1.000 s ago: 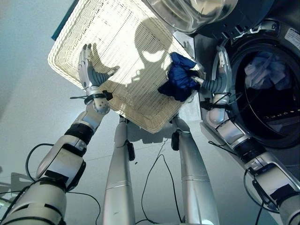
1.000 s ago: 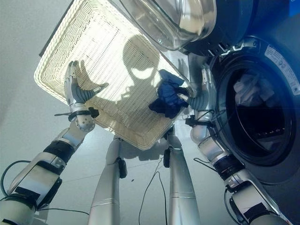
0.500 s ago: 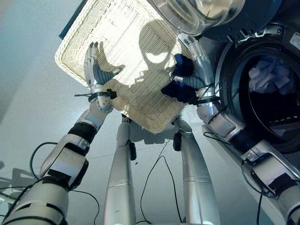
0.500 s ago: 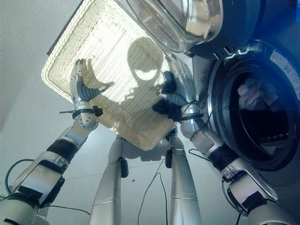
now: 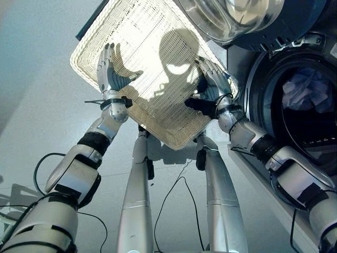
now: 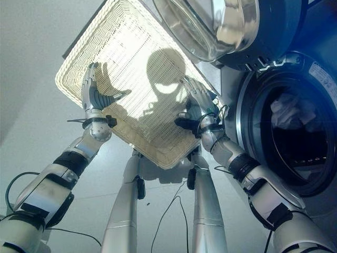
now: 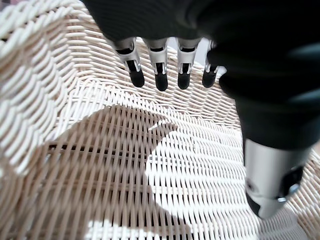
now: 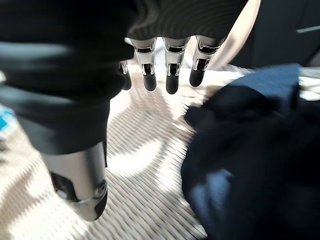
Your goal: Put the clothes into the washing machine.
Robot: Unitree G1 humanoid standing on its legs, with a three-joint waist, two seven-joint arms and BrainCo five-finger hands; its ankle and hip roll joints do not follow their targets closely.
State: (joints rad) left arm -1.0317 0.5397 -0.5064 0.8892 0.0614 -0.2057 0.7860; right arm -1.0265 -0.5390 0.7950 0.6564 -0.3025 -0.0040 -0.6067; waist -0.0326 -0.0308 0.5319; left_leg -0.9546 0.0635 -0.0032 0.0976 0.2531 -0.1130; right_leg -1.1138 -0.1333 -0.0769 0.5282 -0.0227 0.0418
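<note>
Cloth point(image 8: 250, 165), dark blue and crumpled, lies in the basket point(image 5: 142, 58) near the corner closest to the washer point(image 6: 287, 137). It looks soft and light, likely to sag and trail when lifted, so a pinch into the thick middle of the bunch should serve better than a loose edge. The right hand point(image 5: 213, 84) hovers over it with fingers point(image 8: 170, 67) straight and spread, gripping nothing; the cloth sits just beside the palm. The left hand point(image 5: 109, 68) is over the basket's far side, fingers also straight, empty.

The basket's woven rim is low, so little hinders lifting out. The drum opening lies just past that corner, wide and dark, with pale laundry point(image 5: 305, 87) already inside. The open door point(image 6: 210, 26) hangs above the basket's corner; the lift should probably stay low under it.
</note>
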